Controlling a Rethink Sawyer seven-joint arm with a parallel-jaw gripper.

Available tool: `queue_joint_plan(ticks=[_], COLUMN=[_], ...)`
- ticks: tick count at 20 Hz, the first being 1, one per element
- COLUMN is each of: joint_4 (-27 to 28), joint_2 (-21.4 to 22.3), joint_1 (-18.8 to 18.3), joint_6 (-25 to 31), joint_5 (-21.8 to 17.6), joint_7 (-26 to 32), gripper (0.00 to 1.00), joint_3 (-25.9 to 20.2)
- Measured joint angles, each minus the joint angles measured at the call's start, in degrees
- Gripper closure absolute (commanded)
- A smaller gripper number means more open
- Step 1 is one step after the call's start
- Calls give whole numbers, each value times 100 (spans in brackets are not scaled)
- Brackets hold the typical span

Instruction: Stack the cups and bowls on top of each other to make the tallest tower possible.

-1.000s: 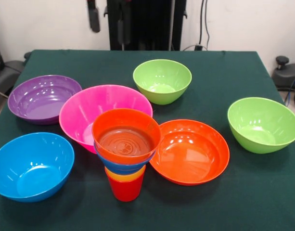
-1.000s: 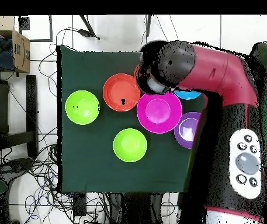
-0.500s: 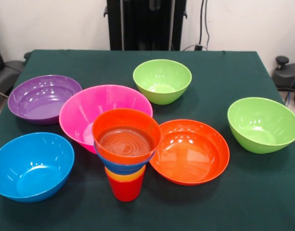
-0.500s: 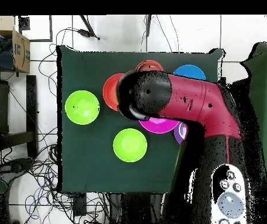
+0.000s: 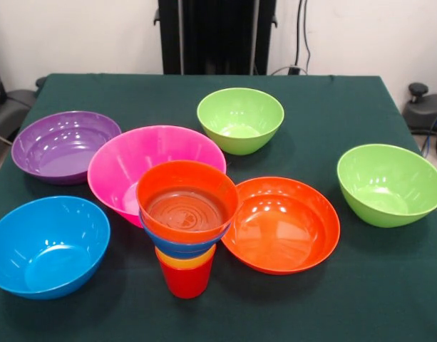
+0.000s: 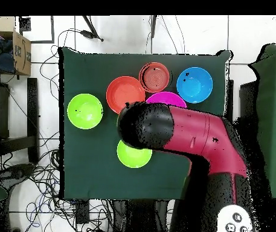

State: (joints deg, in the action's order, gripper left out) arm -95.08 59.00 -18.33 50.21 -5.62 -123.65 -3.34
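Jaws cannot be seen in either view: from the front no part of the robot reaches into the scene, and from overhead only the red and black arm (image 6: 182, 136) shows, its bulk lying across the middle of the table (image 5: 332, 107), so whether they are apart or together cannot be told. Nearest in the front view stands the tower (image 5: 186, 221): a red cup (image 5: 184, 281) at the bottom, an orange cup (image 5: 186, 261) nested in it, a small blue bowl (image 5: 177, 246) above that, and a small orange-red bowl (image 5: 187, 201) on top, upright. Just left of it sits the light blue bowl (image 5: 47, 246); just right, the large orange-red bowl (image 5: 281, 224), its rim close against the tower. Directly behind the tower, the large pink bowl (image 5: 143, 167) is partly hidden by the stack. Toward the right edge rests one lime green bowl (image 5: 390, 184), well apart from the others. Farther back on the left lies the purple bowl (image 5: 63, 144), close beside the pink one, and farthest back near the centre sits the second lime green bowl (image 5: 240, 119).
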Motion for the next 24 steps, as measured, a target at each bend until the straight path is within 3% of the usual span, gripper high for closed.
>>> queue_joint_plan(ticks=[10,24], joint_4=[-995,-1738], joint_2=[473,781], joint_1=[-1,-41], joint_6=[-818,-1445], joint_5=[-4,-109], joint_7=[0,0], gripper=[0,0], joint_3=[58,316])
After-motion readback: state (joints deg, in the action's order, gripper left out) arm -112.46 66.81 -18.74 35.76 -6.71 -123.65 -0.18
